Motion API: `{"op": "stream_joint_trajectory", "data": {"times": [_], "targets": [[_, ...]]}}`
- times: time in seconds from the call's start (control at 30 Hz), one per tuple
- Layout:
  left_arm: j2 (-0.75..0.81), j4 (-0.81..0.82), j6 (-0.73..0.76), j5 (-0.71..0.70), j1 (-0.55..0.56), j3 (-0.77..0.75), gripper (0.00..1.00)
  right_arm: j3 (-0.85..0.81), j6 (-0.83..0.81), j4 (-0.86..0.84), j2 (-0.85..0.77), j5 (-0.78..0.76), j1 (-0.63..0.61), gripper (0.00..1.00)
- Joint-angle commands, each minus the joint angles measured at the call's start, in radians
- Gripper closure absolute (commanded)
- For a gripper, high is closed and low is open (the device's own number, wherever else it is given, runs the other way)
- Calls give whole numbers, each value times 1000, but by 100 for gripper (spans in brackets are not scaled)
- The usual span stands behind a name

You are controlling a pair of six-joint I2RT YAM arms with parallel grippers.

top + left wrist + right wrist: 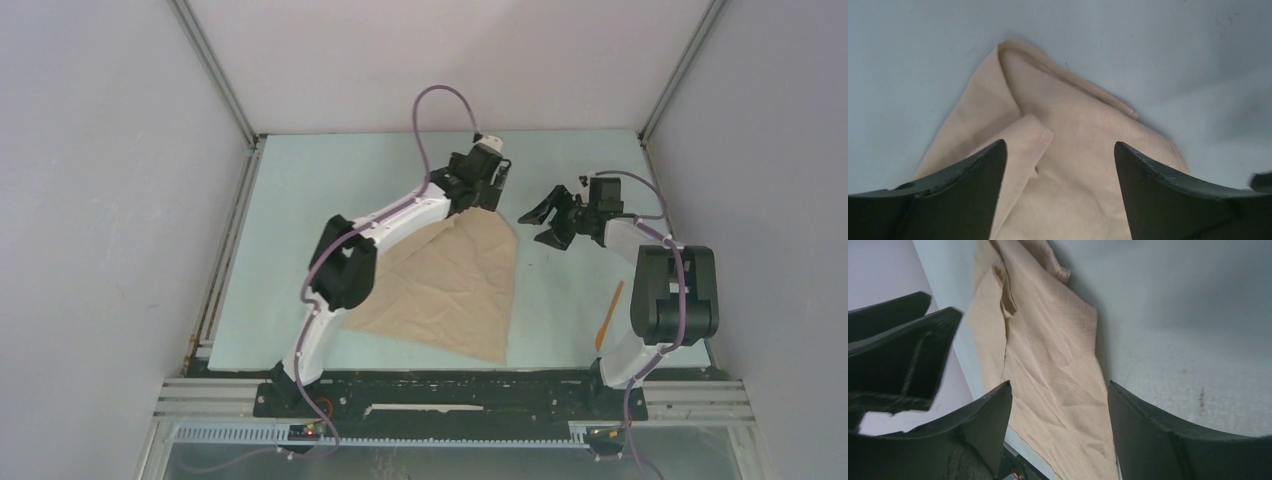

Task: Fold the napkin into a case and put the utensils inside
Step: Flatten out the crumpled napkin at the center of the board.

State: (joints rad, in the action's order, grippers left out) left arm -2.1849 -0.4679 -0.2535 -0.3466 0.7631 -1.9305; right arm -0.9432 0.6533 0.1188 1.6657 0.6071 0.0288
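Napkin (450, 285) lies as a rough triangle at mid-desk (330, 170). We note the left gripper (1059, 144) over its far tip, fingers wide, empty. Right gripper (540, 226) is just right of the tip, wide, empty. One orange utensil (609, 315) lies by the right arm.

My top camera sits high behind the bases (290, 385) and looks down and forward over the whole table (300, 200), so I see everything from far off. The left wrist camera rides just behind the left gripper (1060, 147) and faces down between its fingers (978, 175). It is very near the napkin (1083, 140) and shows only the folded corner ahead of the tips. The right wrist camera sits behind the right gripper (1058, 385), tilted and also close, looking along the napkin's length. It catches the left gripper off to its left. All three views share the napkin corner beneath the left gripper.
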Motion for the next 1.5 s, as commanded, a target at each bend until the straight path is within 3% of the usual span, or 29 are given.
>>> {"op": "stream_joint_trajectory", "data": {"times": [0.0, 0.43, 0.57, 1.07, 1.17, 1.37, 1.47], "targets": [[-148, -154, 96, -164, 26, -229, 16, 14, 9, -57, -8, 32, 23, 23], [-322, -219, 117, -222, 31, -352, 29, 47, 11, -91, 0, 44, 51, 26], [-362, -271, 103, -225, 19, -430, 38, 52, 7, -90, -6, 37, 51, 26], [-408, -365, 52, -79, -45, -514, 60, 53, 12, -78, -27, 14, 46, 27], [-408, -365, 48, -49, -57, -513, 74, 52, 12, -81, -28, 5, 35, 26], [-395, -349, 43, 12, -65, -482, 69, 52, 19, -90, -16, 4, 18, 26], [-380, -346, 44, -13, -70, -471, 89, 52, 23, -96, -17, -1, 12, 26]]}}
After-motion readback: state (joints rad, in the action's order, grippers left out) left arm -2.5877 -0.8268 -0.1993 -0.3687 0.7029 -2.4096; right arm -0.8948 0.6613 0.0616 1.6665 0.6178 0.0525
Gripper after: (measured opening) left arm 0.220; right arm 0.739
